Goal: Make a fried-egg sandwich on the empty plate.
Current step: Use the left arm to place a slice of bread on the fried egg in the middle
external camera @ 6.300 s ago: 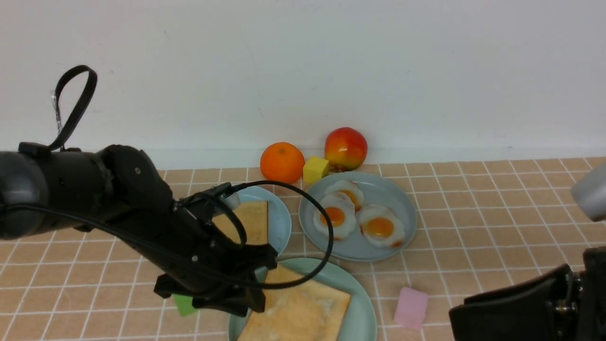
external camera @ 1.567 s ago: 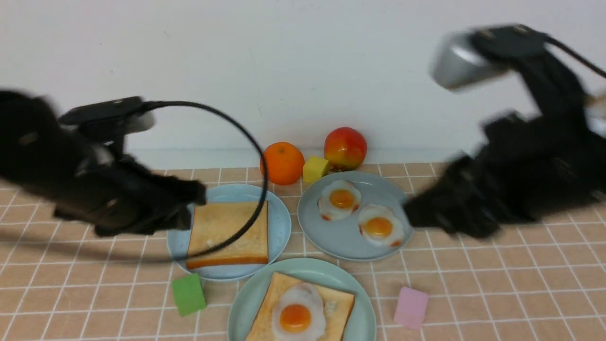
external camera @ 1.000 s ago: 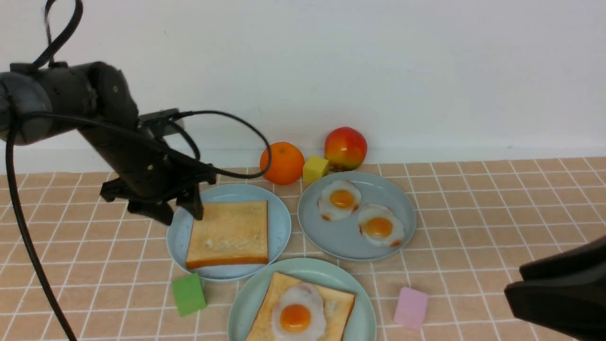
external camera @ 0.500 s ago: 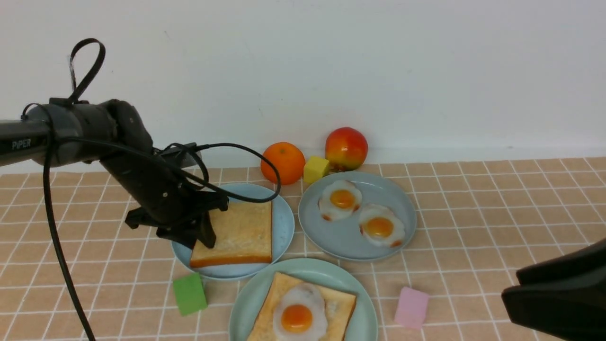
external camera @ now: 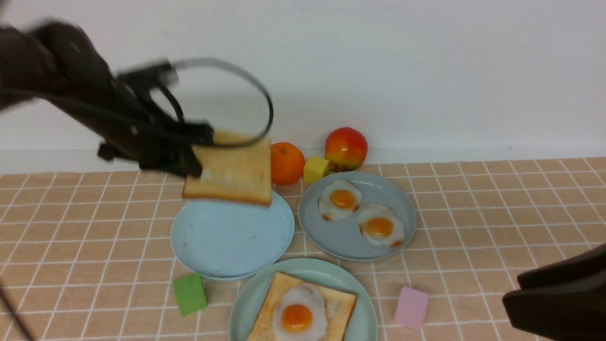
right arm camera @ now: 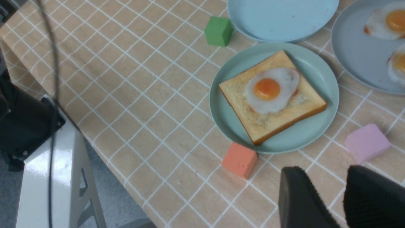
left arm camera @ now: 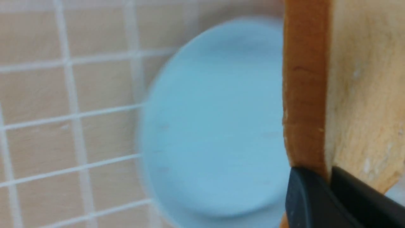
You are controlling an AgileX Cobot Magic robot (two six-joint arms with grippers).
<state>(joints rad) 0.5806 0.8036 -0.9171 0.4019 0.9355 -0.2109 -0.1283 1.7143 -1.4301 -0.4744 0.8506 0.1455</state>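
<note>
- Toast: the lifted toast slice [external camera: 232,173] hangs in the air, roughly level, above the far part of the light blue plate [external camera: 227,246] and clear of it.
- Left hand [external camera: 201,152] is clenched on one edge of that slice. It is blurred in the front view, but the left wrist view shows a black finger [left arm camera: 316,202] pressed against the brown crust.
- Mint-green plate [external camera: 362,296] sits nearest the robot, just beside the blue one. It carries the lower toast slice [external camera: 334,303] with one fried egg [external camera: 297,316] lying on top.
- Grey-blue plate [external camera: 350,244], to the right, holds two more eggs [external camera: 380,227] side by side.
- Right hand [right arm camera: 329,177] hovers high at the near right of the tabletop [external camera: 473,213], fingers parted, grasping nothing.
- Orange [external camera: 286,163], apple [external camera: 345,148] and yellow block [external camera: 315,169] stand by the wall.
- Green block [external camera: 189,293] lies left of the mint-green plate, pink block [external camera: 411,307] right of it.
</note>
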